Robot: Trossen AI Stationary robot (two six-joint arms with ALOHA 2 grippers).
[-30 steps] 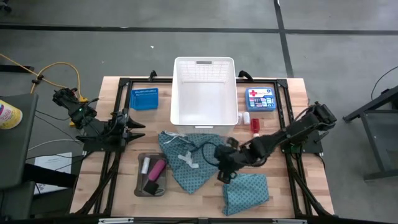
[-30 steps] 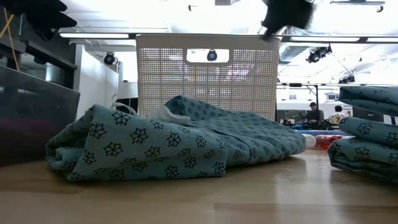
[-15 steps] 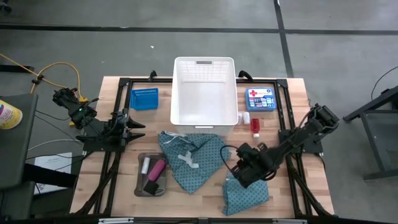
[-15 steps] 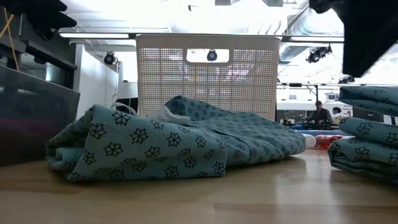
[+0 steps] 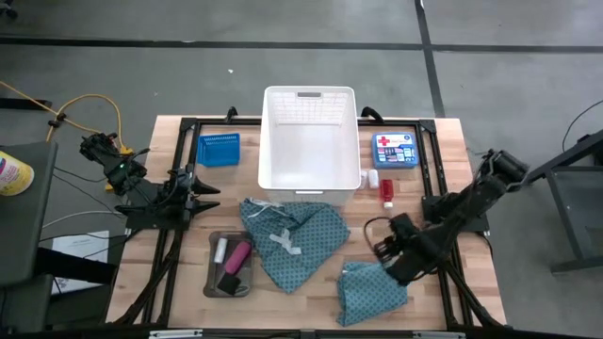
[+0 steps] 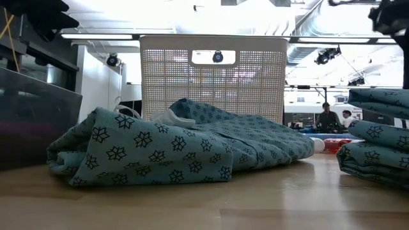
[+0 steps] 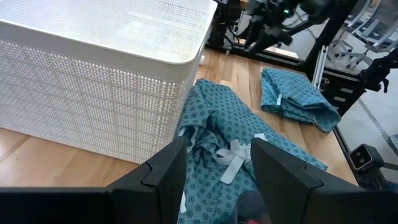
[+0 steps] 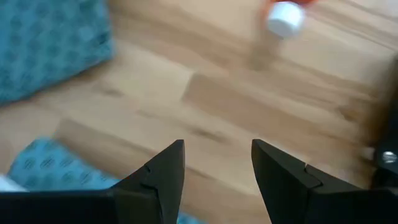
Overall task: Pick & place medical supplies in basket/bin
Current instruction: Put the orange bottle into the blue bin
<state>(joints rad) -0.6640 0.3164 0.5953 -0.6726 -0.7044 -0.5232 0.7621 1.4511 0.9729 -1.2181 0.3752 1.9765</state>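
Wooden planks make up the table (image 5: 443, 155) we look down on, framed by black rails. At the back middle sits the white basket (image 5: 310, 141), with the blue basket (image 5: 218, 150) to its left and a blue box (image 5: 395, 149) to its right. Just off the white basket's right front corner we see small red-and-white pieces (image 5: 381, 185).

In front of the white basket lies one teal cloth (image 5: 294, 240), loosely bunched, its white ties (image 5: 282, 239) showing on top. To its left, the grey tray (image 5: 213, 280) holds the white tube (image 5: 221, 250), the pink cylinder (image 5: 237, 254) and the black block (image 5: 229, 282). The second cloth (image 5: 373, 293) lies folded near the front right.

We find the right gripper (image 5: 387, 250) above bare wood between the two cloths, just behind the folded one; its fingers (image 8: 163, 177) are partly open with nothing between them. The left gripper (image 5: 207, 189) waits at the left side, between the blue basket and the tray, its fingers (image 7: 166, 171) also apart and empty, facing the bunched cloth and the white basket's wall.

Beyond the table, two people (image 6: 337, 119) show far off in the room.
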